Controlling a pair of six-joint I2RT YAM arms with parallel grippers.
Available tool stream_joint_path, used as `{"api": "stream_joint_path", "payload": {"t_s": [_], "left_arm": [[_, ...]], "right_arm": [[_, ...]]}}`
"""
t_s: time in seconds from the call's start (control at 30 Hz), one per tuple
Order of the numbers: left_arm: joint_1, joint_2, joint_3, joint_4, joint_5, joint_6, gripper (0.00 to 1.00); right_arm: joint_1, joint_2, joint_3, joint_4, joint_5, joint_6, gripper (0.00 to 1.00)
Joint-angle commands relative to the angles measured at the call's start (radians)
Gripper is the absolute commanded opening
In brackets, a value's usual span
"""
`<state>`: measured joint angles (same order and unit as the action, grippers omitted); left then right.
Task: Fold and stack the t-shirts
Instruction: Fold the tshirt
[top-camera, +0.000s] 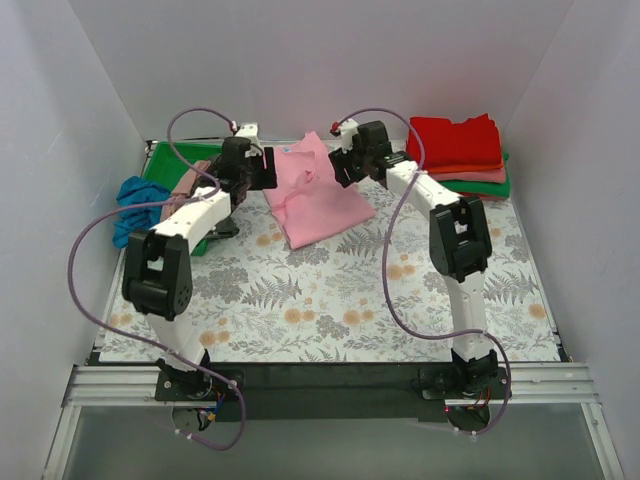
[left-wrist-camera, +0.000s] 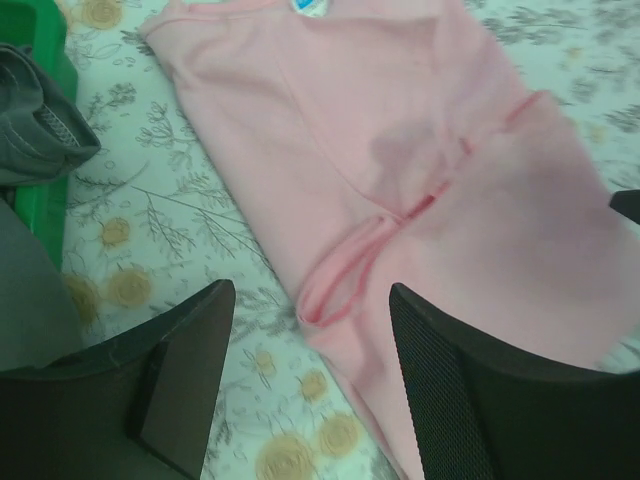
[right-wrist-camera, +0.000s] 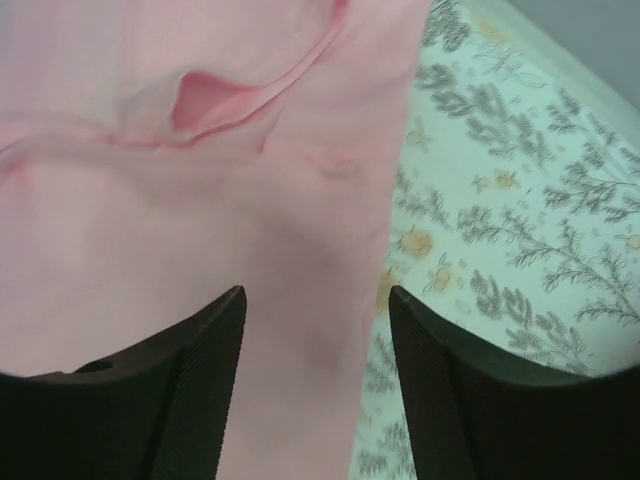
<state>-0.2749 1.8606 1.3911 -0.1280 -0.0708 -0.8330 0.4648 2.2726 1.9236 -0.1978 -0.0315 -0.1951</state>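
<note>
Left wrist, light pink t-shirt (left-wrist-camera: 400, 150) partly folded (hem looped), rumpled.

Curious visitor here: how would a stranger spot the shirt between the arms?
On the flowered table, look to the far middle. Between the left gripper and right gripper lies a light pink t-shirt; the red-topped stack and blue shirt sit aside.

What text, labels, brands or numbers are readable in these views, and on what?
Nothing legible in any view.
Neck label on the pink t-shirt: pale blue-and-white tag, cropped by the top edge of the left wrist view and blurred, unreadable.
Folded shirt stack, green tray, floral table: no print or markings visible.
</note>
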Motion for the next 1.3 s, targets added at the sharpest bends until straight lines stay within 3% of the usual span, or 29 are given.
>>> {"api": "stream_joint_path", "payload": {"t_s": [0.0,0.03,0.07,0.23,0.47,0.93,1.27], "left_arm": [[0.003,-0.223,-0.134,-0.068,0.174,-0.056,0.62],[0.002,-0.254,-0.174,-0.073,0.212,-0.076,0.62],[0.002,-0.291,-0.213,-0.074,0.257,-0.096,0.62],[-0.01,-0.431,-0.427,-0.081,0.442,-0.248,0.63],[-0.024,-0.573,-0.642,-0.038,0.497,-0.36,0.63],[-0.037,-0.52,-0.705,0.042,0.499,-0.402,0.63],[-0.04,-0.488,-0.69,0.065,0.476,-0.393,0.62]], "right_arm": [[-0.112,-0.169,-0.101,-0.09,-0.498,-0.068,0.68],[-0.126,-0.189,-0.121,-0.122,-0.678,-0.09,0.71],[-0.138,-0.199,-0.158,-0.174,-0.718,-0.108,0.74],[-0.173,-0.284,-0.299,-0.19,-0.732,-0.138,0.77],[-0.198,-0.367,-0.44,-0.215,-0.732,-0.224,0.81],[-0.23,-0.372,-0.505,-0.221,-0.722,-0.253,0.82],[-0.241,-0.263,-0.376,-0.245,-0.699,-0.198,0.79]]}}
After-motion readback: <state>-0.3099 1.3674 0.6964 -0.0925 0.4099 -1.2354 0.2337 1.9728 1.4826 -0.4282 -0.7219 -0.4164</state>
